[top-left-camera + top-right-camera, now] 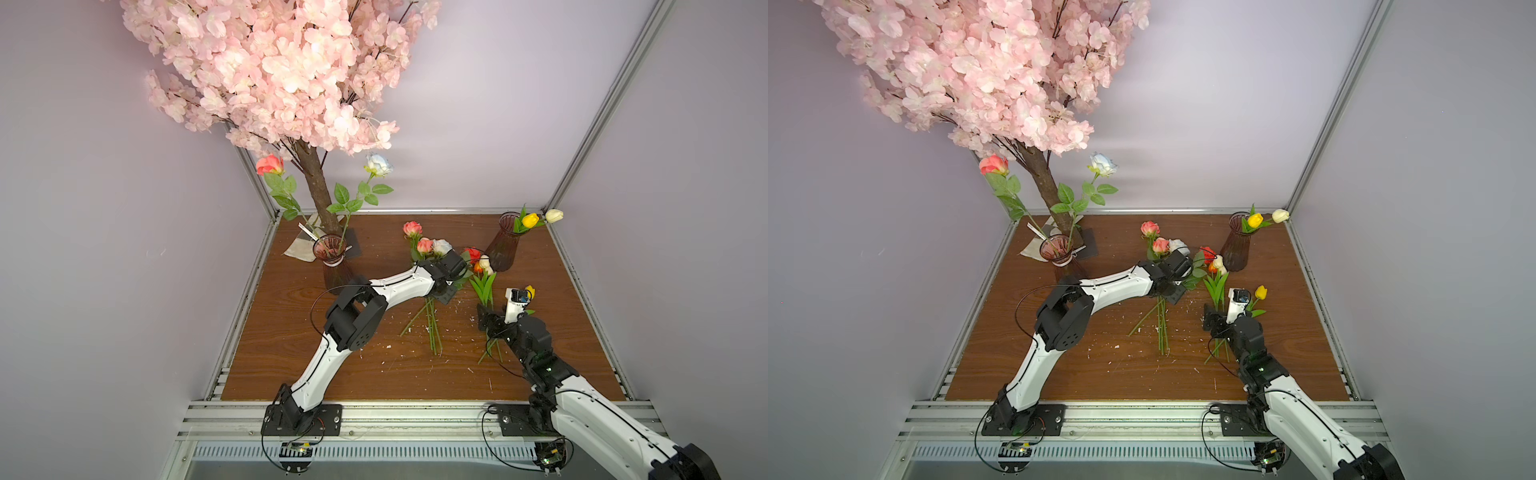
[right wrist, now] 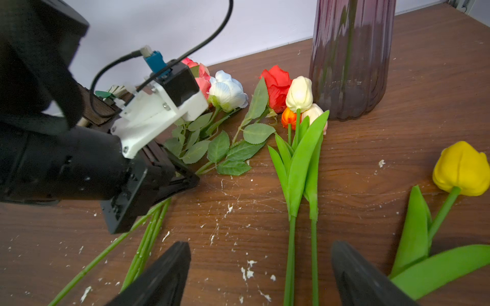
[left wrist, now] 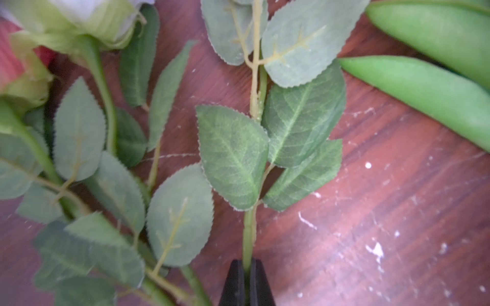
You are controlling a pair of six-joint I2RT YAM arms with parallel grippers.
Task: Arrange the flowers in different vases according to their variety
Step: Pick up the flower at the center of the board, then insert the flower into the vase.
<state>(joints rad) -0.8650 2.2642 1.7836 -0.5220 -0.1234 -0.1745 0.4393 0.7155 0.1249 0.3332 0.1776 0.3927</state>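
Observation:
My left gripper [image 3: 247, 267] is shut on the green stem of the red rose [image 2: 277, 87], just below its leaves, low over the table. Beside it lie pink roses [image 1: 412, 228] and a white rose [image 1: 441, 246]. My right gripper [image 2: 261, 265] is open just above the table, and two tulip stems [image 2: 290, 238] lie between its fingers, untouched. Their cream [image 2: 299, 94] and orange [image 2: 289, 118] heads lie against the right vase [image 1: 505, 243], which holds yellow and cream tulips. A loose yellow tulip [image 2: 462, 168] lies to the right. The left vase [image 1: 330, 249] holds a coral rose and a white rose.
A big pink blossom tree [image 1: 316, 183] stands at the back left, its trunk just behind the left vase. Metal rails [image 1: 582, 282] edge the wooden table [image 1: 374, 374]. White crumbs are scattered over the wood.

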